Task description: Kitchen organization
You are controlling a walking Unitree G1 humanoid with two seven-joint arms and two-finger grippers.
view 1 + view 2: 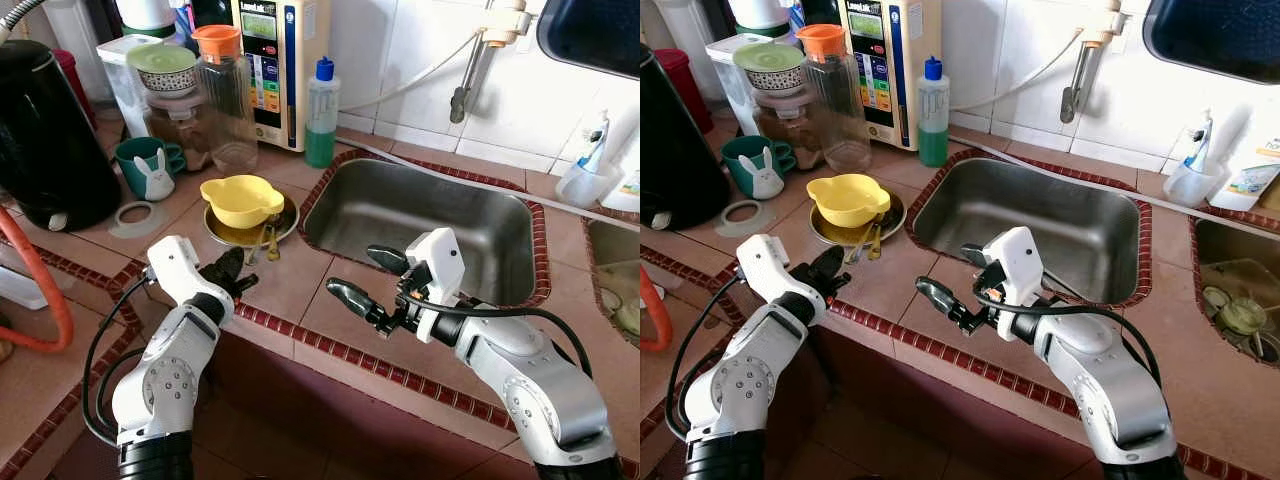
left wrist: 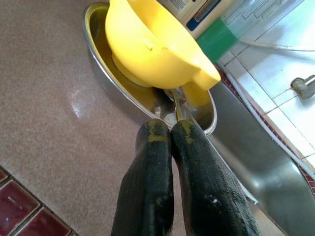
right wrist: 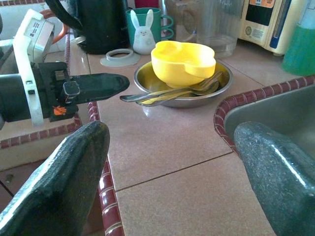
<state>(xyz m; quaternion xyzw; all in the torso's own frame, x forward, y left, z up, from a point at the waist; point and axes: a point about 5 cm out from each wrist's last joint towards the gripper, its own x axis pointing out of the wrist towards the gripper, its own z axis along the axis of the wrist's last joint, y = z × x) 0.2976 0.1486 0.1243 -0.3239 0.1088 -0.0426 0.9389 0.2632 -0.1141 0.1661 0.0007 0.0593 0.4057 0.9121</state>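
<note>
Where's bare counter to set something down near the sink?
Bare tile lies between the steel plate and the sink, ahead of the open right gripper. The back left is crowded: mug, jar, kettle.

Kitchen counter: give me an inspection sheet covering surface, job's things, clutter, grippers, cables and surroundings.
Surface: tan tiled counter edged in dark red tile; steel sink set into it.
Job's things: yellow plastic bowl sits in a round metal dish; metal spoons lie in the dish, handles over its rim.
Clutter: teal mug with white rabbit, clear jug with orange lid, bottle of green liquid, black kettle, white ring.
Grippers: left gripper shut, near the spoon handles; right gripper open, above the counter by the sink.
Cables: black cables loop along both arms; orange hose at the left.
Surroundings: white tiled wall, wall tap.
</note>
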